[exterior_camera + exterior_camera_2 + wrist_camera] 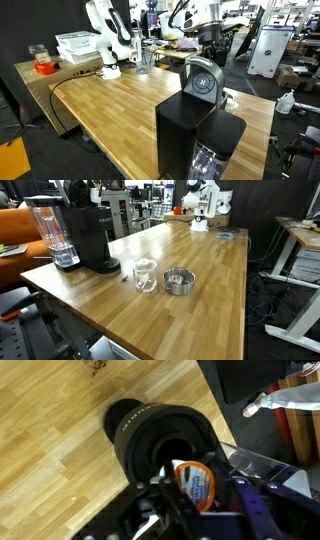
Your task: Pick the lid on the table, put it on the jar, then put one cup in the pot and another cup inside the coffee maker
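In the wrist view, the gripper [200,495] sits at the bottom centre of the frame, its jaws clenched on a small cup with an orange and white foil lid [195,482], held just over the dark round opening of the coffee maker [160,440], whose black cylindrical head fills the middle of the picture above the light wooden counter [60,430]. In an exterior view the tall black boxy coffee maker [85,235] stands at upper left of the counter [200,300]; a clear glass jar [145,275] and a small round steel pot [179,281] sit near each other at centre.
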`<state>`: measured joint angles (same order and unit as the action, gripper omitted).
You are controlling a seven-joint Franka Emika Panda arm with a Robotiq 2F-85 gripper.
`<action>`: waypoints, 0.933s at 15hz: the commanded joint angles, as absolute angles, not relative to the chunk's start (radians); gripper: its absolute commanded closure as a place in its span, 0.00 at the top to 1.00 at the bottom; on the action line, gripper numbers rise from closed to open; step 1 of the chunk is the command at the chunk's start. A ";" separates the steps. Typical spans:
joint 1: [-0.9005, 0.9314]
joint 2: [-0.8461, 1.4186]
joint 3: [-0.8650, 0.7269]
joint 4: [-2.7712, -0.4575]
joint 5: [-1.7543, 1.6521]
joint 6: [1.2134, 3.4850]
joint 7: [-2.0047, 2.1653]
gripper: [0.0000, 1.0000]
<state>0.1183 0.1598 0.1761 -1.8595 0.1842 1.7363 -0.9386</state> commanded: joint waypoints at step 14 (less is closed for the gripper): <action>0.109 0.157 0.176 -1.918 0.226 1.713 -0.963 0.15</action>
